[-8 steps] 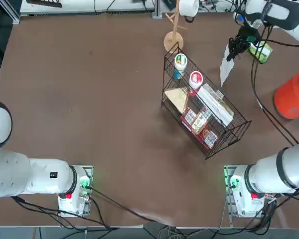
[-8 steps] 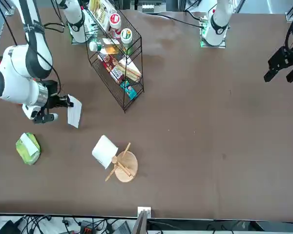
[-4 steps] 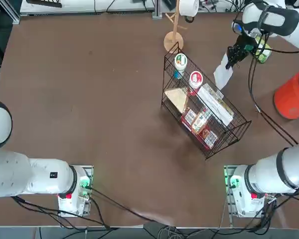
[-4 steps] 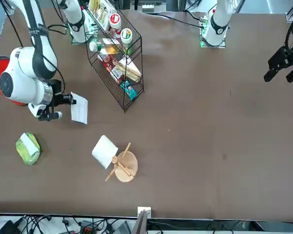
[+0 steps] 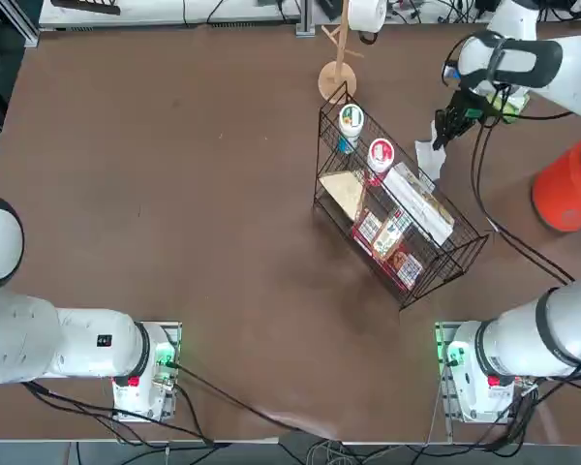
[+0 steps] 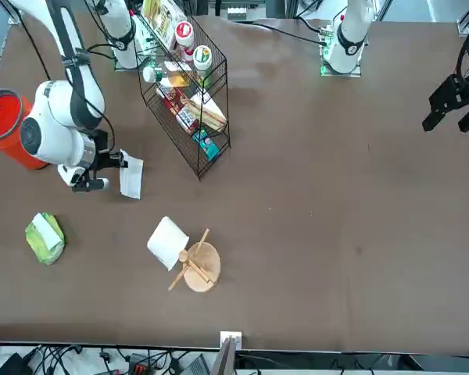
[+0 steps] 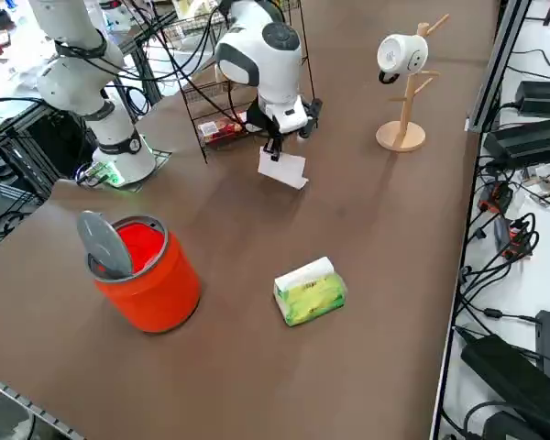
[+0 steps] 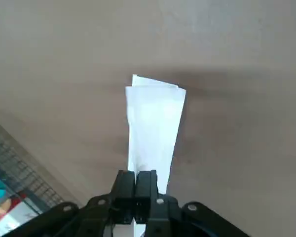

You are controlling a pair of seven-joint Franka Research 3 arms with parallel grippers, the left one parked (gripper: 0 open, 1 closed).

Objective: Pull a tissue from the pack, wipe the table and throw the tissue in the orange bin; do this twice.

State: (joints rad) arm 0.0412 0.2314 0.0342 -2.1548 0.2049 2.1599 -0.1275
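My right gripper (image 5: 443,131) is shut on the top edge of a white tissue (image 5: 429,160), which hangs down so that its lower end meets the dark-brown table (image 5: 174,194), just beside the wire basket. In the wrist view the shut gripper (image 8: 140,180) pinches the tissue (image 8: 154,123), whose far end is folded against the tabletop. The green pack (image 7: 310,291), white tissue showing at its slot, lies apart from the gripper (image 7: 277,145), toward the table's far right corner. The orange bin (image 7: 147,275) stands near the right edge with its grey lid tipped open.
A black wire basket (image 5: 397,218) holding cups and boxes stands right beside the tissue. A wooden mug stand (image 5: 339,73) with a white mug (image 5: 366,15) is at the far edge. The arm's black cable (image 5: 504,213) trails over the table toward the bin.
The right gripper has carried the tissue away from the pack toward the wire basket and lowered it. The tissue hung free before; its lower end now rests on the table.
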